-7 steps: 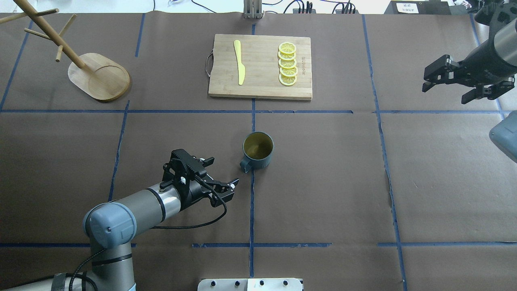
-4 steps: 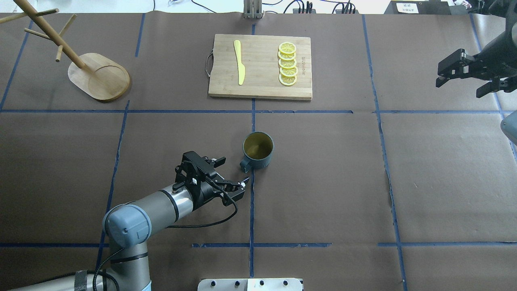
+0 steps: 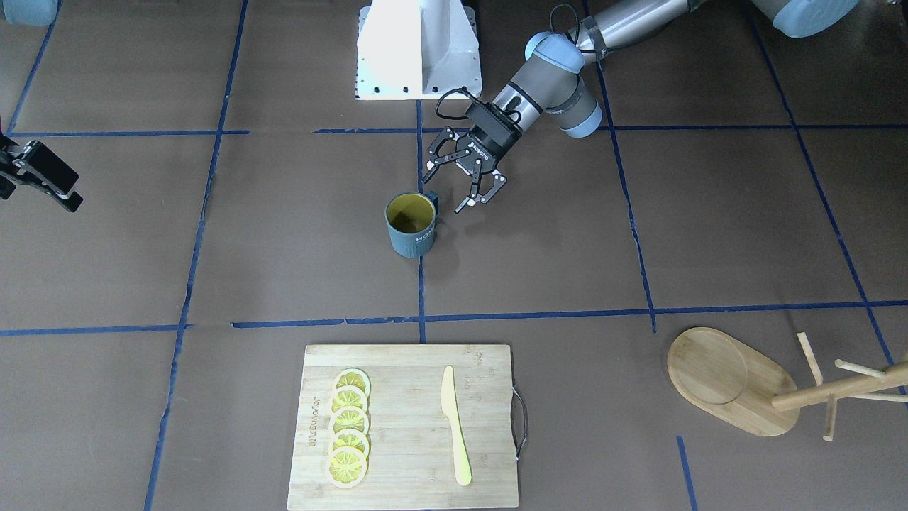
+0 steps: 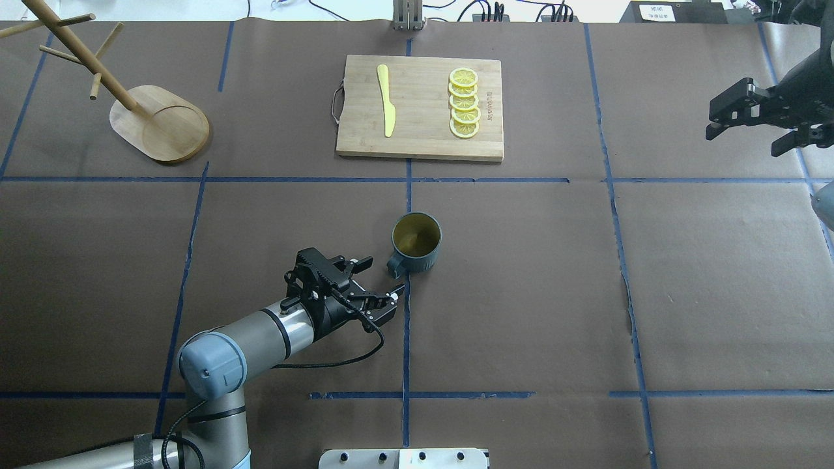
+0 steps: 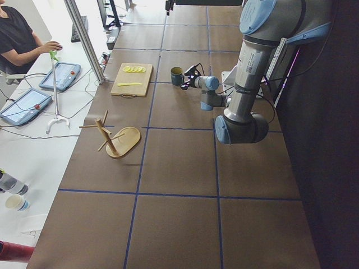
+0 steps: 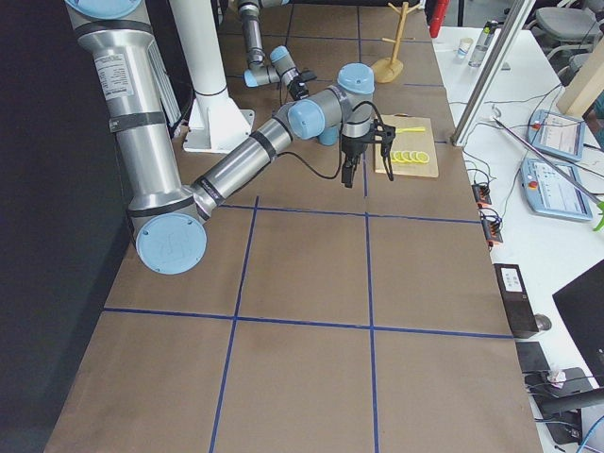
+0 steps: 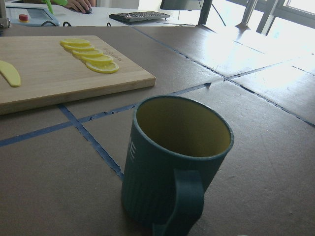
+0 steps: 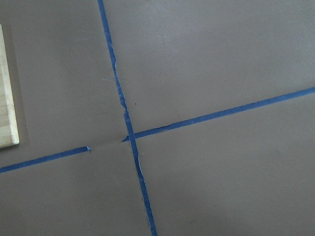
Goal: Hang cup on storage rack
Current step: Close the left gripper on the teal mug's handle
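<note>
Hovering spread open just beside the handle (image 4: 394,266) of the cup (image 4: 417,244), which stands upright on the table (image 4: 521,293), the left jaws are at the grasp step. The next move calls for a firm close that leaves the loop free for a peg of the storage rack (image 4: 159,124), well apart. The right jaws hang open, empty.

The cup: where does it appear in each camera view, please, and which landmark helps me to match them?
Exterior front-facing: cup near centre, slightly above the middle.
Overhead exterior: cup just below centre.
Exterior left: cup small, top centre.
Exterior right: I cannot make it out.
Left wrist-mounted: cup large, lower centre.
Right wrist-mounted: not in it.
Shared landmark: the cutting board, beyond the cup from the robot.
</note>
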Controlling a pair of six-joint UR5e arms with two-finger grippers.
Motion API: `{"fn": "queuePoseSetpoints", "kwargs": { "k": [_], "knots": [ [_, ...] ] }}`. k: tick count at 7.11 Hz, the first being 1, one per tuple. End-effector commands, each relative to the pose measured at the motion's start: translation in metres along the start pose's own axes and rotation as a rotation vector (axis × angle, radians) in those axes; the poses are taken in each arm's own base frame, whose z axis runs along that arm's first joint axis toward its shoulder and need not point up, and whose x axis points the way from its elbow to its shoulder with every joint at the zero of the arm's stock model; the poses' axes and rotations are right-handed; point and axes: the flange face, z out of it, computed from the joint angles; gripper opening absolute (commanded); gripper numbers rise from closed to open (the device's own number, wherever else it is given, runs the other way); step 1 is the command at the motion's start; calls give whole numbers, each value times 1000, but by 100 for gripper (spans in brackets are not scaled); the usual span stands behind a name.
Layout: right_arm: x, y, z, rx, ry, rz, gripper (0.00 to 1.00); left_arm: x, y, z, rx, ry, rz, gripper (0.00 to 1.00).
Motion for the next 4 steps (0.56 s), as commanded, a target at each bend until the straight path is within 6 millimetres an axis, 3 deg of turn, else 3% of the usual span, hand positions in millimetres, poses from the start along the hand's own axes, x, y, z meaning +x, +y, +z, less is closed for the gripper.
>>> {"fn": "queuePoseSetpoints", "kwargs": {
  "k": [1, 4],
  "knots": [
    [1, 1, 0, 1, 1, 1, 99, 3, -3, 3, 2, 0, 2, 74],
    [4, 0, 1, 9, 11, 1, 99, 6, -9, 11, 17, -33, 7, 71]
  ]
}}
